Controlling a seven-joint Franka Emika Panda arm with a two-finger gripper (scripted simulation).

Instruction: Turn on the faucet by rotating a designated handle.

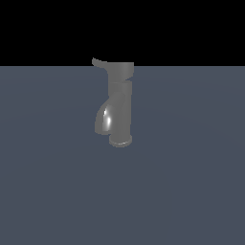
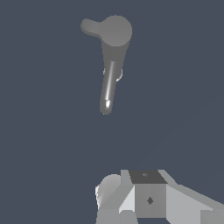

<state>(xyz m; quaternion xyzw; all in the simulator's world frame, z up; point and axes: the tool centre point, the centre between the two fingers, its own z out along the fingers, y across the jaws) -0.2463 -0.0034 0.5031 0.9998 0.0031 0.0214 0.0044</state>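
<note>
Faucet (image 1: 119,107) upright on bare surface; handle (image 1: 99,62) juts from top cap, above spout (image 1: 103,119). Gripper (image 2: 131,197) well apart, finger state indiscernible. Risk: approach strikes spout, misses thin lever.

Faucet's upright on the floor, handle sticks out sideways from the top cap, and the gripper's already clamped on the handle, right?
Not quite. The gripper isn't on the handle; the wrist view shows it well clear of the faucet, touching nothing. The rest holds: faucet upright, handle out sideways from the top cap.
</note>
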